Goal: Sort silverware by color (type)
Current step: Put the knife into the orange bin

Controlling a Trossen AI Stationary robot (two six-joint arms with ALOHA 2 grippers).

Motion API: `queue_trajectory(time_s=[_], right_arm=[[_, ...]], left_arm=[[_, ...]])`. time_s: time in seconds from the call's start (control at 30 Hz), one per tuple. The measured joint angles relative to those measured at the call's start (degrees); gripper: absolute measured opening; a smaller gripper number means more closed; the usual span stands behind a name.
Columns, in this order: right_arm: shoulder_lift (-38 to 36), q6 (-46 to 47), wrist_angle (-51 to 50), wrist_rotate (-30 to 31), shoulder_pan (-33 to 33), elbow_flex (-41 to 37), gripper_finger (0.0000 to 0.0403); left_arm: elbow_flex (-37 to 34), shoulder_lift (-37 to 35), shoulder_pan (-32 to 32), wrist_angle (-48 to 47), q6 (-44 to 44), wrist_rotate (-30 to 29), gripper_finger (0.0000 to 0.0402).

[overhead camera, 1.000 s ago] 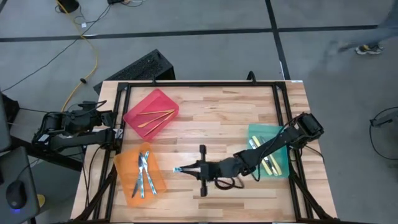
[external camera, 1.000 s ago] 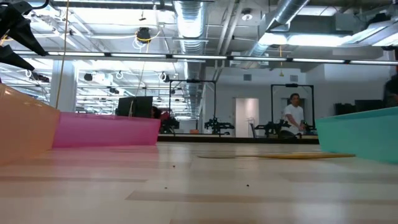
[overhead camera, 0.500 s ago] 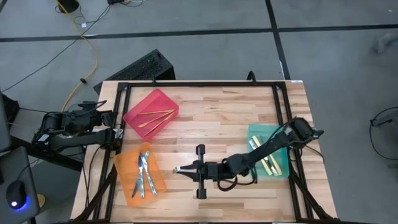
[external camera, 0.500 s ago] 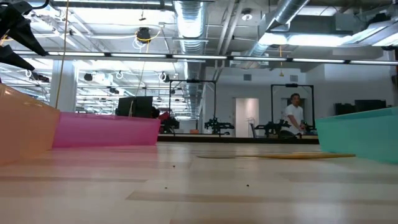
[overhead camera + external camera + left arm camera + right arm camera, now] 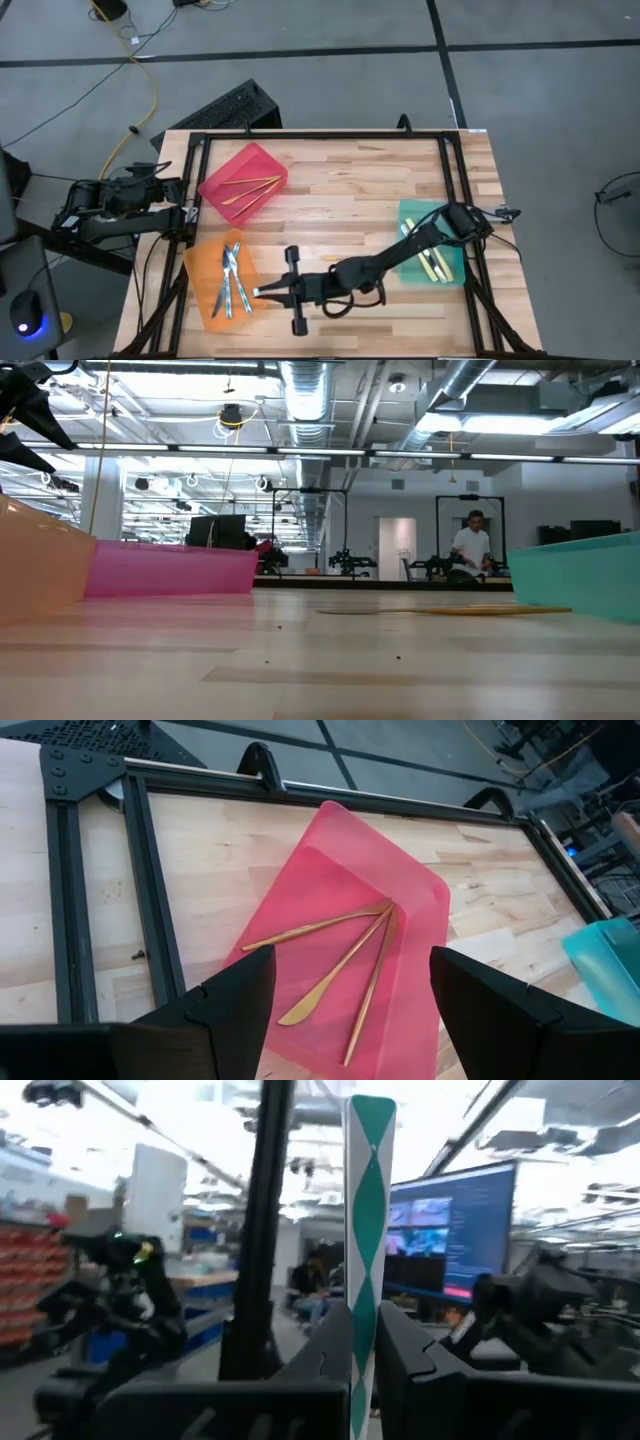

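Right gripper [image 5: 262,291] now nearer orange bin [image 5: 203,296]

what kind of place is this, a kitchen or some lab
Most likely a robotics lab or workshop, not a kitchen. Exposed ducts run along an industrial ceiling, more robot rigs stand in the room behind, and the wooden table carries a black metal frame with arms mounted on it.
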Motion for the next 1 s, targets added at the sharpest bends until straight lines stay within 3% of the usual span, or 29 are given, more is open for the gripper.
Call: queue_trajectory(time_s=[0.1,0.33,0.53,1.0], right_arm=[[-0.24,0.53,-5.38,-0.94,-0.33,2.01,0.0027],[-0.20,-2.31,-5.80,-1.89,-0.30,3.19,0.0027],[-0.13,-2.65,-5.40,-11.64,-1.37,3.17,0.0027],[0.26,-3.83,-9.62,-11.69,-2.69,3.19,0.0027]], left_arm=[[0.00,0.00,0.00,0.02,0.00,0.02,0.0247],[0.01,0.00,0.00,0.02,0.00,0.02,0.0247],[0.01,0.00,-0.01,0.02,0.00,0.02,0.0247],[0.00,0.00,-0.01,0.02,0.00,0.02,0.0247]])
